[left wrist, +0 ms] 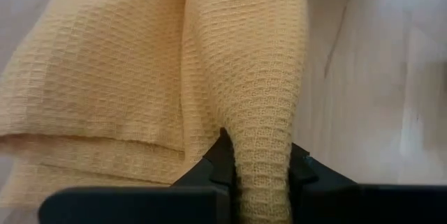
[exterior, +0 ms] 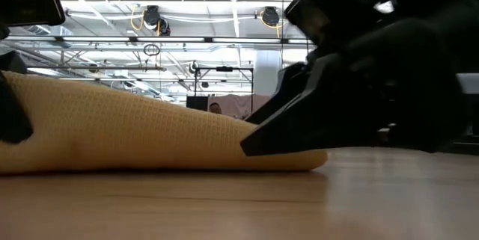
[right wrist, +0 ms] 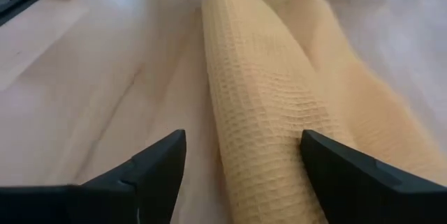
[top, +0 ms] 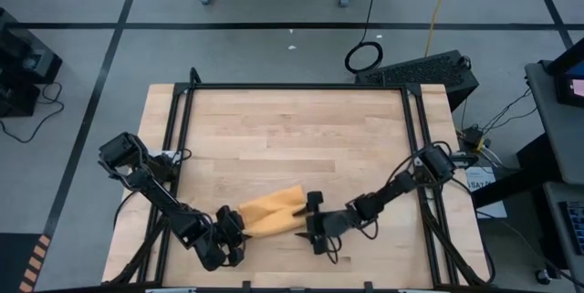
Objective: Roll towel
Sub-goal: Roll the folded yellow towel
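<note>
The mustard-yellow towel (top: 269,211) lies on the wooden table (top: 292,129) near its front edge. One long side is rolled into a thick roll (right wrist: 258,91), and the rest lies flat beside it (left wrist: 105,63). My left gripper (top: 235,229) is shut on the roll's left end (left wrist: 260,172). My right gripper (top: 312,222) is open at the roll's right end, one finger on each side of it (right wrist: 241,161). In the low view the towel (exterior: 135,135) rests on the table beside my right gripper (exterior: 299,128). My left gripper pinches the left end of the towel's roll (left wrist: 264,140) between its two fingers. The fingers come down at a slant from the table's left and near side and lie along the roll. The roll rests on the table. My right gripper has one finger (right wrist: 335,165) close against the roll's side; I cannot tell whether it touches.
Bare wooden table top extends behind the towel toward the far edge (top: 292,92). Black frame rails run along the left side (top: 178,138) and right side (top: 415,138). A dark box (top: 429,69) stands off the far right corner.
</note>
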{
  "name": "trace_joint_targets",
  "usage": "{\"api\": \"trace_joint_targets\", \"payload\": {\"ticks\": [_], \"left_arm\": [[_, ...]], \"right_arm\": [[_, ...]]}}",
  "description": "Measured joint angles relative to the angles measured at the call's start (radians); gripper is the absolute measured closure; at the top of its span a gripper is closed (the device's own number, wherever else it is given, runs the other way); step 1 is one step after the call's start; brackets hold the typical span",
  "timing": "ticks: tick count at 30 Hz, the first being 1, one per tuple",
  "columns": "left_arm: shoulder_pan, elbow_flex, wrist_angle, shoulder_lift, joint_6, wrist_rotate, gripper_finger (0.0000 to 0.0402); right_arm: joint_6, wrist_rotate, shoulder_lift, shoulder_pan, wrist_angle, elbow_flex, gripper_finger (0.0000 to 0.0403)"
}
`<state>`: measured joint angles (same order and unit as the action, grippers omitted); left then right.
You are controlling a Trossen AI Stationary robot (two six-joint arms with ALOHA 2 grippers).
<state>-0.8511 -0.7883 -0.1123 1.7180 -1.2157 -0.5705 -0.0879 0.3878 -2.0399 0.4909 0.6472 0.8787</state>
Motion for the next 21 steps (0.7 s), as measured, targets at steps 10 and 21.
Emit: {"api": "trace_joint_targets", "payload": {"ticks": [10,21], "left_arm": [[-0.022,0.094,0.139,0.0,-0.065,-0.042,0.0352],[-0.099,0.097,0.117,0.0,-0.128,-0.127,0.0352]], "right_arm": [[-0.024,-0.133,0.015,-0.055,-0.063,0.0,0.0128],[-0.013,-0.172,0.113,-0.059,-0.111,-0.043,0.0128]]}}
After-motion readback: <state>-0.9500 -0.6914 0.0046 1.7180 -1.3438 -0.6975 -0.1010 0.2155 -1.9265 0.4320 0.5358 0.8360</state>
